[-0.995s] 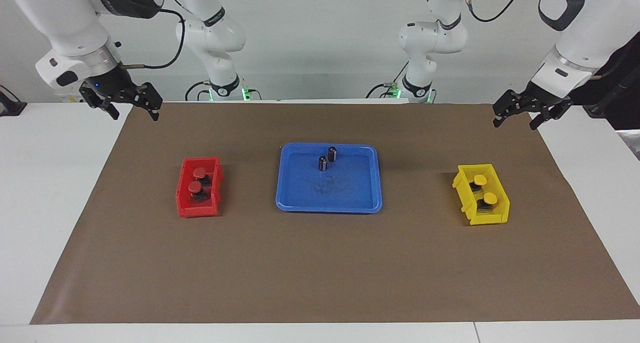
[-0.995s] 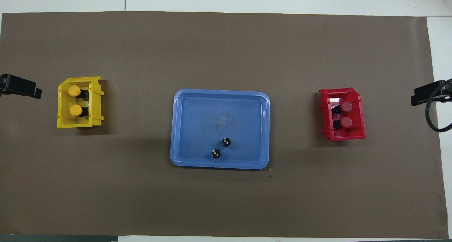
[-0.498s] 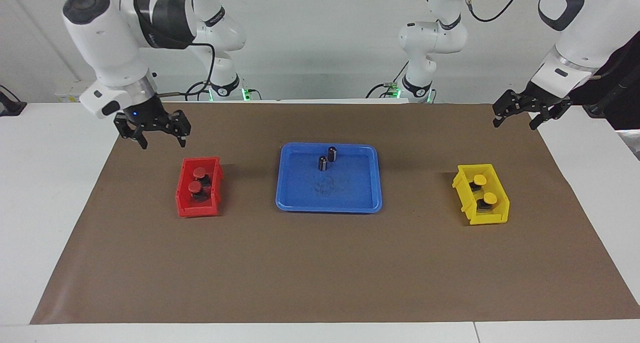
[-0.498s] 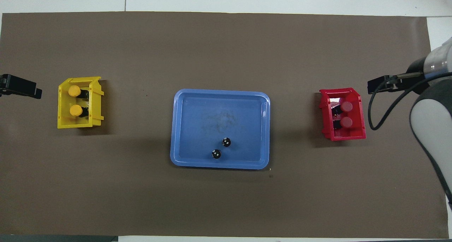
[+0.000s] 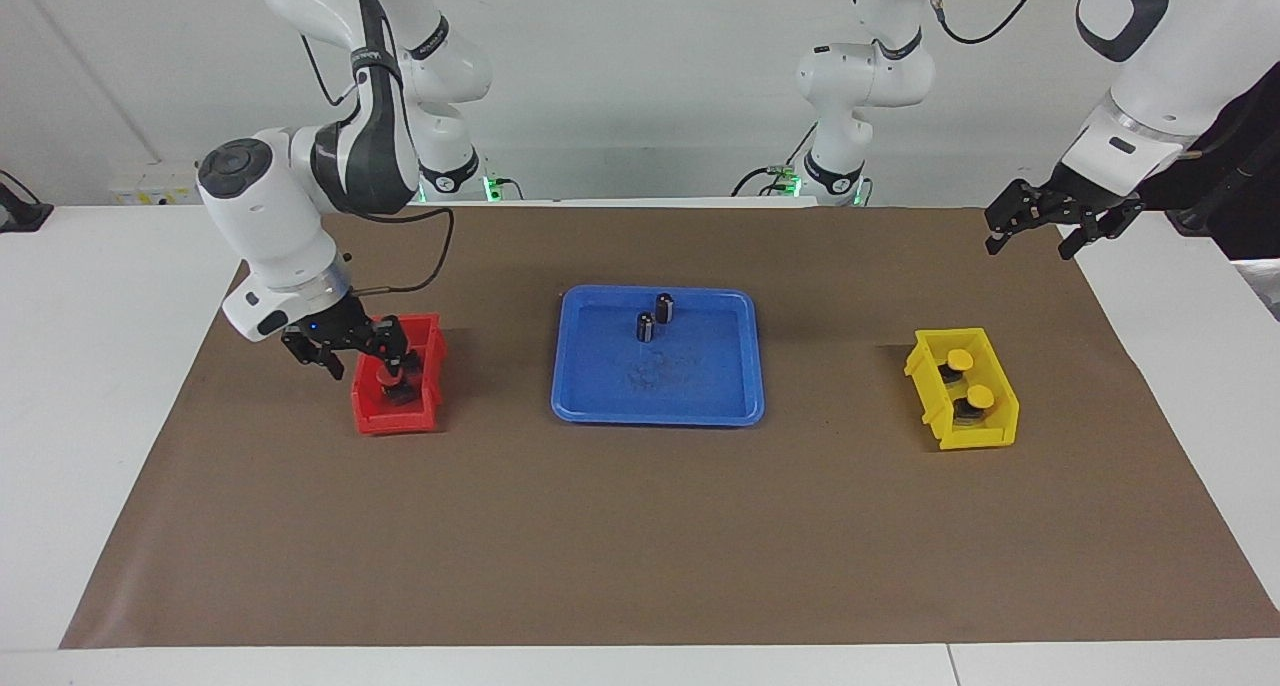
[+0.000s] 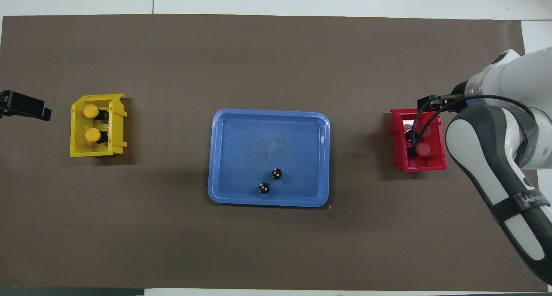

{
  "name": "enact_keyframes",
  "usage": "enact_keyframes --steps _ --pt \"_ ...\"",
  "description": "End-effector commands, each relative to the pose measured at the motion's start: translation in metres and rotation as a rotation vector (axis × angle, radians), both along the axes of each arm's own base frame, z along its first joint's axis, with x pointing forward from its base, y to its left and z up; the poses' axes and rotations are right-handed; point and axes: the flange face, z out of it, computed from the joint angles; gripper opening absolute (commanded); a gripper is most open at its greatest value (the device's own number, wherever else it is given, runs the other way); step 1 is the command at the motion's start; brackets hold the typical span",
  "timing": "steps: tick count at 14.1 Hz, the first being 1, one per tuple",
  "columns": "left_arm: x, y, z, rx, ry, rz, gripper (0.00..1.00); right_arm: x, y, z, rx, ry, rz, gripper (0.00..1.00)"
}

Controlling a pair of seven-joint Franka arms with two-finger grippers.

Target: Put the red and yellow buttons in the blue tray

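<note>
We see the right gripper (image 5: 370, 358) above the small red plastic bin (image 5: 372, 418) over the red-capped push buttons (image 6: 423, 149); its grip we cannot tell. The left gripper (image 5: 1032, 228) waits open.

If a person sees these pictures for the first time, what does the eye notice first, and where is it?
First the right gripper, coming down over the red bin toward the right arm's end of the table, still well above the red buttons inside. In the middle lies the blue tray, holding only two small dark cylinders. The yellow bin with two yellow buttons sits toward the left arm's end, where the left gripper waits, open.
</note>
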Motion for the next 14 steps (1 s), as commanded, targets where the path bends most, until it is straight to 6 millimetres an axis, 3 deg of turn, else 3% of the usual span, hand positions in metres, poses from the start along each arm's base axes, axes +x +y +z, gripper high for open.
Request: enact_keyframes --steps 1,3,10,14 --pt "-0.005 0.004 -0.001 -0.010 -0.009 0.044 1.00 -0.015 0.001 -0.019 0.016 -0.002 -0.016 0.72" --pt "-0.006 0.003 0.000 -0.005 0.000 0.181 1.00 -0.022 0.002 -0.028 0.016 0.012 -0.016 0.69" --pt "-0.006 0.003 0.000 -0.005 0.001 0.190 1.00 -0.031 0.002 -0.047 0.013 0.005 -0.010 0.65" --pt "-0.007 0.005 -0.002 -0.003 0.008 0.182 1.00 -0.037 0.001 -0.053 0.011 0.020 0.003 0.51"
